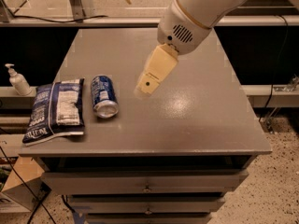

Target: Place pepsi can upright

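The pepsi can (104,96) is dark blue with white markings and lies on its side on the grey table (196,120), its silver end facing the front edge. My gripper (145,87) is cream-coloured and hangs above the table's middle, to the right of the can and apart from it. Nothing shows in it.
A flat blue-and-white snack bag (56,110) lies just left of the can at the table's left edge. A white pump bottle (17,79) stands on a shelf beyond the left edge. Drawers (147,183) sit under the tabletop. My arm covers the far part of the table.
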Motion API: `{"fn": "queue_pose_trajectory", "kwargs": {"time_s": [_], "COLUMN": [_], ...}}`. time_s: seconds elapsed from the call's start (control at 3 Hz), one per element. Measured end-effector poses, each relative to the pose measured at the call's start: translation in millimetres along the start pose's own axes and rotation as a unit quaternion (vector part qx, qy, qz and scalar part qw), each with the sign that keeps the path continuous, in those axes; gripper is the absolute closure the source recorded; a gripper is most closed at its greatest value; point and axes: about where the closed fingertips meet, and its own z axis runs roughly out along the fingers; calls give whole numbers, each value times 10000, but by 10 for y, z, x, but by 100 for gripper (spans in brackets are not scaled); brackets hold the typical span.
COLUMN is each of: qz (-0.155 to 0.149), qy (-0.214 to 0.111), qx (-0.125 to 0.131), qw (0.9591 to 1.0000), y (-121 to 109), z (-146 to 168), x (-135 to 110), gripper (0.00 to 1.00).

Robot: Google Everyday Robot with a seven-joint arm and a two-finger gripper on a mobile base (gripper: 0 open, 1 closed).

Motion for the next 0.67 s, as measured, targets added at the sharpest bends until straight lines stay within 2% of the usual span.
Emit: {"fn": "queue_pose_trajectory", "kwargs": {"time_s": [0.33,0.67], "qz": [331,520], "qy": [-111,-333], "qx": [115,112], "qw": [9993,9980], "y": [-78,-195], "z": [85,274], "x": [26,-91], "gripper": [0,0]}}
